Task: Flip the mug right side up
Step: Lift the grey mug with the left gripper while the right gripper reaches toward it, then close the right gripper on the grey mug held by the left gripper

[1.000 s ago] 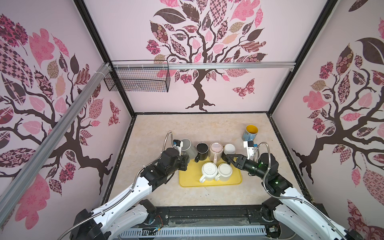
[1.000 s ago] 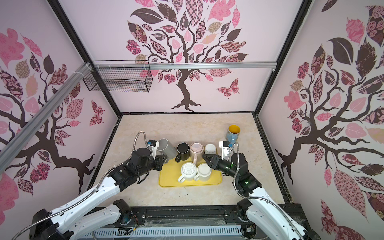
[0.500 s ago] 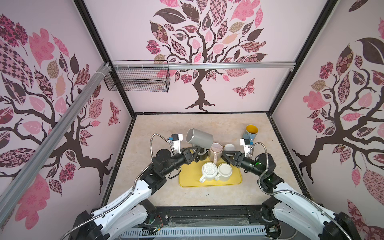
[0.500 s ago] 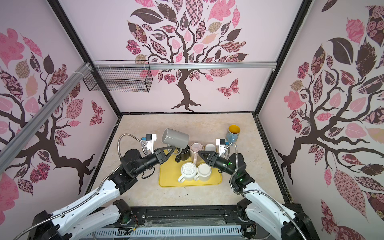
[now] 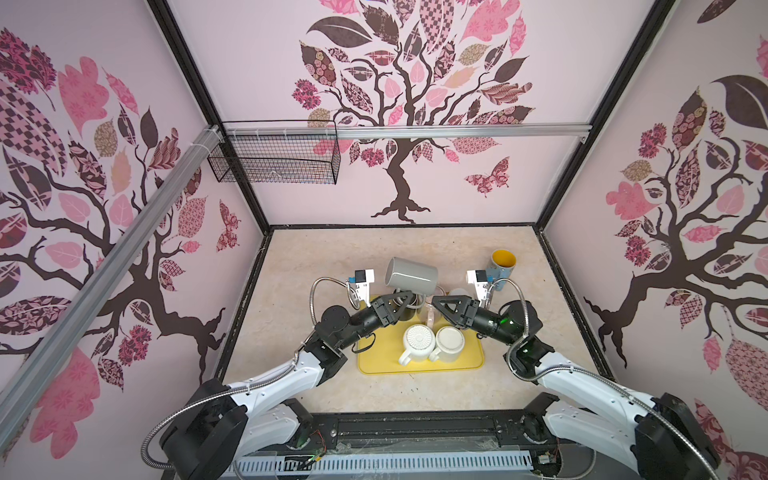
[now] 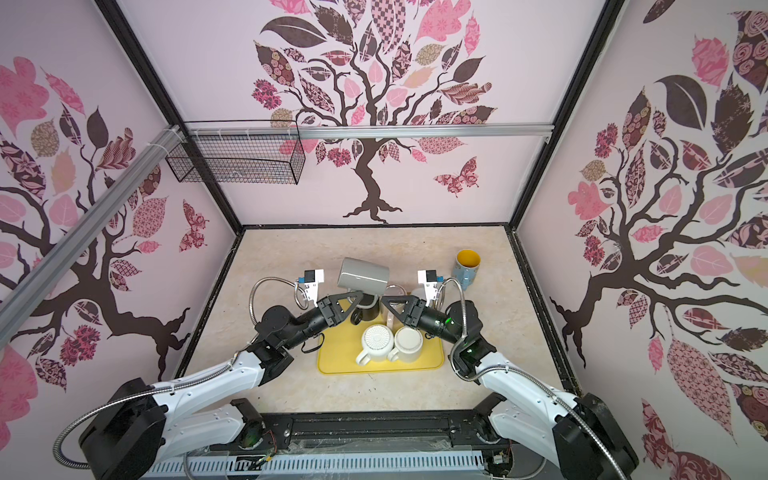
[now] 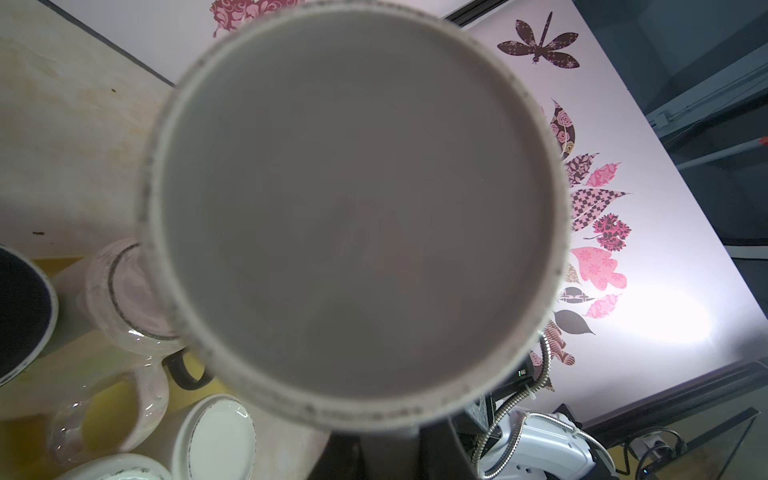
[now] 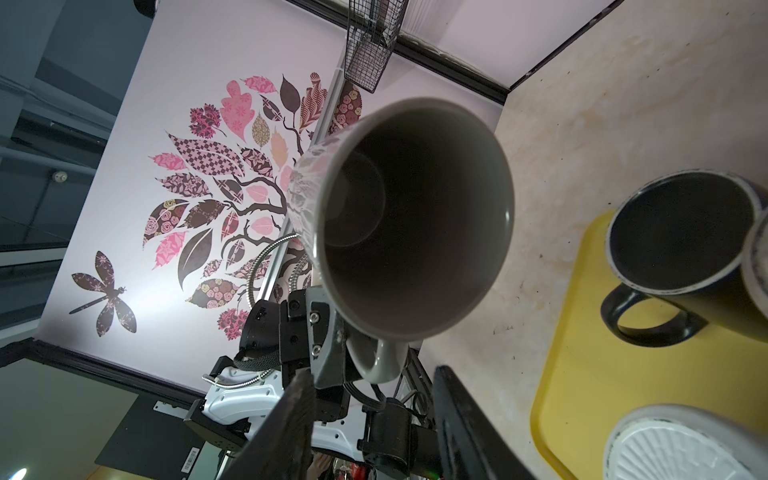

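Left pincer (image 5: 408,296): closed on the handle of the grey mug (image 5: 411,274). The right wrist view confirms the jaws are clamped on the handle (image 8: 382,361).

Grey mug: held in the air, clear of the table (image 5: 332,257), by the far-left corner of the tray (image 5: 415,368). It lies on its side with the handle underneath. Its base faces the left wrist camera and fills most of that view. Its mouth faces the right pincer (image 5: 435,300).

Right pincer: jaws apart, nothing between them. It is raised over the tray's far edge, near the grey mug's mouth and not touching it.

Tray: yellow, flat on the table.
- Two white mugs (image 5: 417,338) stand base up on its near half, touching each other.
- A black mug (image 8: 681,232) and a pink mug (image 7: 129,291) stand on its far half. The pink one is base up. The black one's orientation cannot be told.

Blue mug (image 5: 503,264): upright on the table beyond the tray's far-right corner, yellow inside, well apart from the tray.
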You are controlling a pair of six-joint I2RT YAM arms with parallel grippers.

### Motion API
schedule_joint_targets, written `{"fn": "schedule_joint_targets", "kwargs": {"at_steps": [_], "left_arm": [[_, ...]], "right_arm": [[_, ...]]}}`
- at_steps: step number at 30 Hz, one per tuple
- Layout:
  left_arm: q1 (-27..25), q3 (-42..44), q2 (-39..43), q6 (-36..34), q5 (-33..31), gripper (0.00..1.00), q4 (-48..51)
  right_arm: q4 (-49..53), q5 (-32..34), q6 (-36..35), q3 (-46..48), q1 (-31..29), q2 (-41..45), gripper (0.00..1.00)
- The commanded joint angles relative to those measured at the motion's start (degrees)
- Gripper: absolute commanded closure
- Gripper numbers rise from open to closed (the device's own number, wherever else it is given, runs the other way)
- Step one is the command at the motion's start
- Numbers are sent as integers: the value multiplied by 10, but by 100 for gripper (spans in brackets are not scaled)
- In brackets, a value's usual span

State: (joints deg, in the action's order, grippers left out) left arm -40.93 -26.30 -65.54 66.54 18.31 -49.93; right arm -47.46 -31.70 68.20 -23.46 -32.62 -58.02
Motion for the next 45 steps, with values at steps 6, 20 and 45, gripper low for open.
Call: {"fn": "schedule_joint_targets", "kwargs": {"at_steps": [6, 20, 45], "left_arm": [[-6, 0, 26, -27, 7, 100, -103], [-39, -3, 20, -43, 19, 100, -109], [-102, 17, -23, -63, 4, 100, -119]], "right_arm": [[-47, 2, 30, -31, -8, -18, 51], [-99, 15, 53, -49, -27, -49, 58], [-71, 88, -17, -137, -26, -48, 100]]}}
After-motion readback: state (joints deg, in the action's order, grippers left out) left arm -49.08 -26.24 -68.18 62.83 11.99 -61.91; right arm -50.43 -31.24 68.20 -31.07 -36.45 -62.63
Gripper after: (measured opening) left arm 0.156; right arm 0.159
